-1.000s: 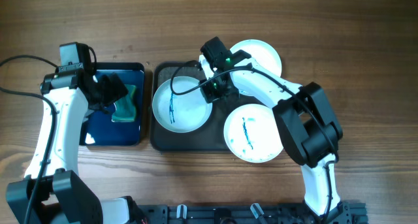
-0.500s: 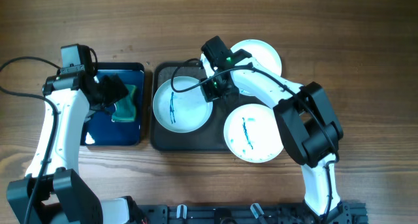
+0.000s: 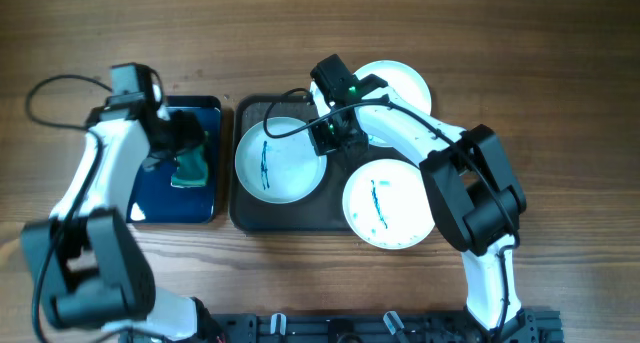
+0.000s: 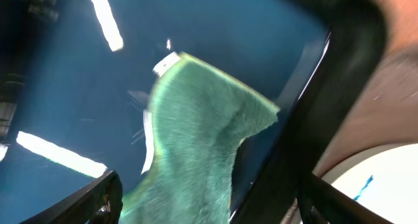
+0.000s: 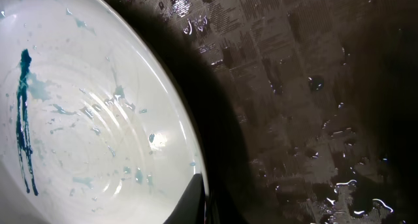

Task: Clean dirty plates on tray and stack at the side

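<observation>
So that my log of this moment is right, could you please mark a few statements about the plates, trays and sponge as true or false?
1. The green sponge lies on the glossy blue tray. True.
2. The left plate on the dark tray is wiped clean. False: a teal streak runs down its face.
3. The plates are stacked. False: the upper right plate and lower right plate lie apart from it.
4. The right hand is at the left plate's rim. True.
5. The left hand is over the dark tray. False: it is over the blue tray, at the sponge.
</observation>
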Controlling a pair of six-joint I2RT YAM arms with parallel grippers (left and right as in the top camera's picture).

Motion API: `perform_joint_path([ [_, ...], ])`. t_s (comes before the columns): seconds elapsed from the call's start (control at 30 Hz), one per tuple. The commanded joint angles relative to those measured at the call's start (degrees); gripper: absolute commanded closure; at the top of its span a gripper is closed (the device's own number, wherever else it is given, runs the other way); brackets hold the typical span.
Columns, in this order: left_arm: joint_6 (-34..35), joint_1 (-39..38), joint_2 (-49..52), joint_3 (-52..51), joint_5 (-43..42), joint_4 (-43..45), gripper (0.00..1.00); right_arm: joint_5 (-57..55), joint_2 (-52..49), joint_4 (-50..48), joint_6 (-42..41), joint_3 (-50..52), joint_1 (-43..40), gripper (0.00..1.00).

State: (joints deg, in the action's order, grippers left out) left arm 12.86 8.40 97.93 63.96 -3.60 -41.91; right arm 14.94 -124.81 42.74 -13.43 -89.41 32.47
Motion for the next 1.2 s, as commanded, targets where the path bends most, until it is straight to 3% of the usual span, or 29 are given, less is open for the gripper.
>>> perform_joint_path([
  [0.0,-3.67,-3.67,5.46,-0.37,-1.46,0.70,0.20,-3.69,-3.23,-0.11,-0.48,0.81,-0.61,0.95],
  [0.23,-1.46,-4.22,8.44,-0.37,2.62,2.97,0.33,-3.72,-3.23,-0.07,-0.70,0.81,-0.61,0.96],
  [0.3,-1.49,-4.00,8.44,-0.37,2.64,2.97,0.41,-3.74,-3.23,-0.09,-0.66,0.81,-0.61,0.96],
  [0.43,-1.49,-4.00,8.44,-0.37,5.22,2.73,0.84,-3.76,-3.23,-0.09,-0.22,0.81,-0.61,0.96],
  [0.5,-1.49,-4.00,8.44,-0.37,7.19,3.72,0.96,-3.93,-3.23,-0.09,-0.22,0.81,-0.61,0.96],
  [0.67,-2.34,-4.00,8.37,-0.35,13.27,5.33,0.96,-3.91,-3.23,-0.20,-0.07,0.81,-0.61,0.96],
  [0.77,-5.64,-3.93,8.37,-0.35,13.77,7.13,0.96,-3.96,-3.23,-0.26,0.09,0.81,-0.61,0.96],
  [0.9,-5.11,-2.91,8.37,-0.35,13.68,5.62,0.96,-3.93,-3.23,-0.17,1.40,0.81,-0.61,0.96],
  [1.0,-1.16,-2.03,8.24,1.66,7.50,0.20,0.96,-3.93,-3.23,-0.02,1.42,0.81,-0.61,0.96],
  [1.17,0.04,-1.86,6.91,15.69,2.51,-16.37,0.96,2.89,-3.23,0.15,4.52,0.76,-1.20,0.96],
])
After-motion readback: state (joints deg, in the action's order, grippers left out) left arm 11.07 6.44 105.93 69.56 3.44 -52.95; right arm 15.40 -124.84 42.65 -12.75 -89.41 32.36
